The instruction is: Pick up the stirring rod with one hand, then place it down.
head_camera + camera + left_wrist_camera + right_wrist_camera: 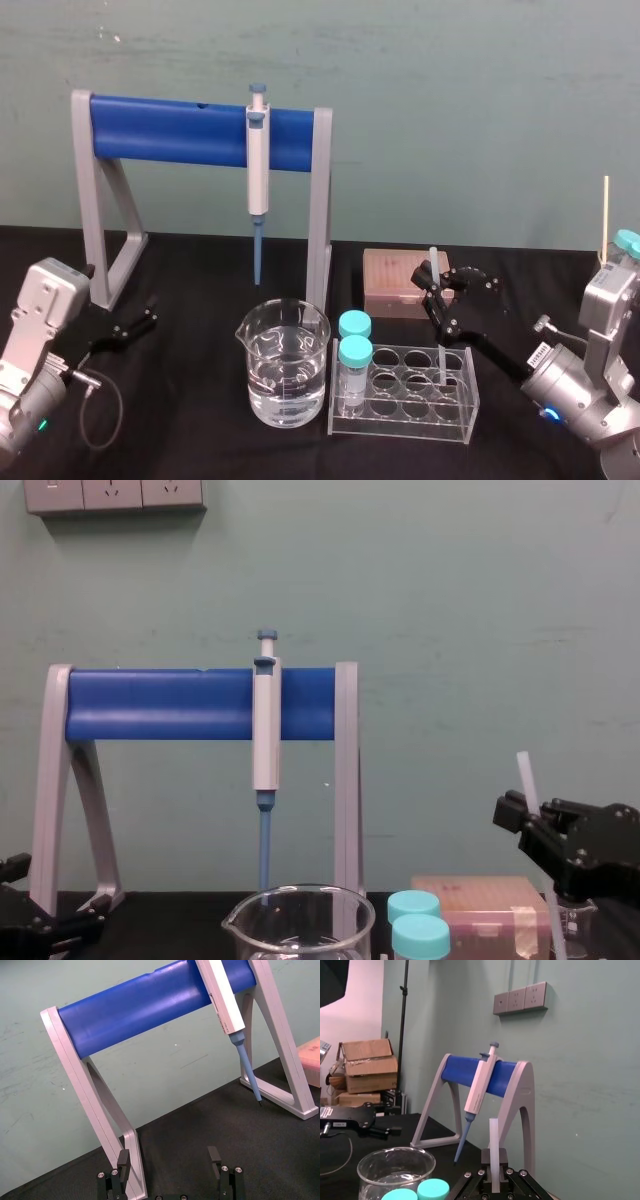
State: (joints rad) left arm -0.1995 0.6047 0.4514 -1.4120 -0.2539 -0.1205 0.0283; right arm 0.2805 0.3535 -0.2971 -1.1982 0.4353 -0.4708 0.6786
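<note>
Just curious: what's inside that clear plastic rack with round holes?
Two blue-capped vials and a thin translucent-white rod, gripped by the black right gripper. Whether its tip reaches the bottom is unclear. The left gripper rests far left.

Right pincer clamped, left pincer spread.

Beaker left of tube rack, pipette stand behind.

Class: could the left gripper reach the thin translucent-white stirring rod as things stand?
Probably not: the right gripper clasps the thin translucent-white stirring rod, and the water-filled glass beaker stands between it and the left gripper.
</note>
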